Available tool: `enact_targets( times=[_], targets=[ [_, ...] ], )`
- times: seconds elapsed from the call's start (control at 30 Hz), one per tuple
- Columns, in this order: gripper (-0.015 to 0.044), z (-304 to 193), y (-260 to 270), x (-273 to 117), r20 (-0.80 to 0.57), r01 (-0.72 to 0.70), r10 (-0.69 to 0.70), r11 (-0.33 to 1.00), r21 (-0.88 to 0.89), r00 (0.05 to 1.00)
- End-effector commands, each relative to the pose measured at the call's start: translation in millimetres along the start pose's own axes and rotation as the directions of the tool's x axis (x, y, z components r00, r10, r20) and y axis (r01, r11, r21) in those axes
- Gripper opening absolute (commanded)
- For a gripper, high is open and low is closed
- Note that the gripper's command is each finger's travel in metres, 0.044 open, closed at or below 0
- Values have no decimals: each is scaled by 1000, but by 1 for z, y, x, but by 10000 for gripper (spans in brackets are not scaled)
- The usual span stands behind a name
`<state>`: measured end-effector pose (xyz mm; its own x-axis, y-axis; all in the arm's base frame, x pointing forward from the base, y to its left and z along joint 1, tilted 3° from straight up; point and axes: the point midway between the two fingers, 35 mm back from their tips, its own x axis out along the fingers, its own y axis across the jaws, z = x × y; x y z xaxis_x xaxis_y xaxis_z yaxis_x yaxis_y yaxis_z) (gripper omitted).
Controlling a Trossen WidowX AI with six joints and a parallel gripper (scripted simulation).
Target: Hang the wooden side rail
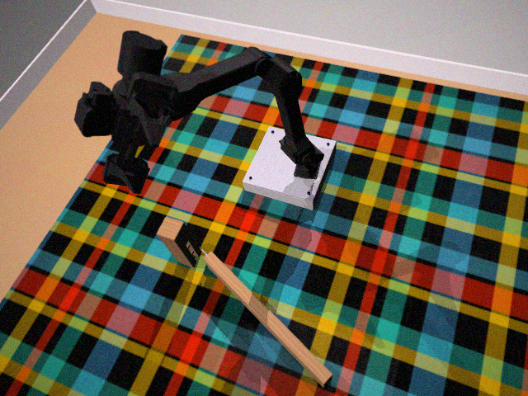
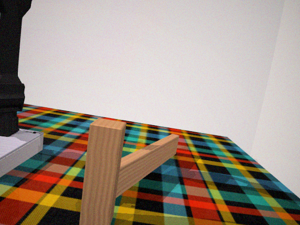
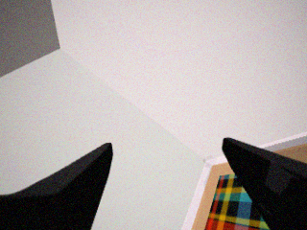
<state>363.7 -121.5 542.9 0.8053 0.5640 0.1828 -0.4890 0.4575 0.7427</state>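
The wooden headboard post (image 1: pixel 172 240) (image 2: pixel 101 169) stands upright; its dark slot plate (image 1: pixel 187 245), with small light pins, faces the rail. The wooden side rail (image 1: pixel 256 304) (image 2: pixel 150 157) extends away from the post, its far end low at the mat. A thin bit of steel hook (image 1: pixel 204 252) shows in the small gap between the rail's near end and the slot. Whether the hooks sit on the pins cannot be told; the post hides that end in the exterior view. My gripper (image 1: pixel 110 157) (image 3: pixel 168 146) is open and empty, raised beyond the post, touching neither post nor rail.
The arm's base stands on a white plate (image 1: pixel 272 159) (image 2: pixel 19 154) behind the post and rail in the top view. A plaid mat (image 1: pixel 405 319) (image 2: pixel 145 203) lies under everything. Pale walls (image 1: pixel 341 25) (image 2: pixel 145 60) (image 3: pixel 168 62) rise beyond it.
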Motion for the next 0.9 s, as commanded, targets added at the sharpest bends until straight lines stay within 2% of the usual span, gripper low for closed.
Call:
enact_targets(
  times=[0.0, 0.03, 0.43, 0.87],
  targets=[
    [426, 0, -1, 0, 3, 2, -2, 1000, -2, 1000],
    [440, -1, -3, -2, 13, 7, -7, 1000, -9, 1000],
    [440, -24, -66, -39, 229, 208, -168, 965, -161, 959],
    [440, -83, -143, -96, 394, 526, -406, 808, -267, 824]
  ],
)
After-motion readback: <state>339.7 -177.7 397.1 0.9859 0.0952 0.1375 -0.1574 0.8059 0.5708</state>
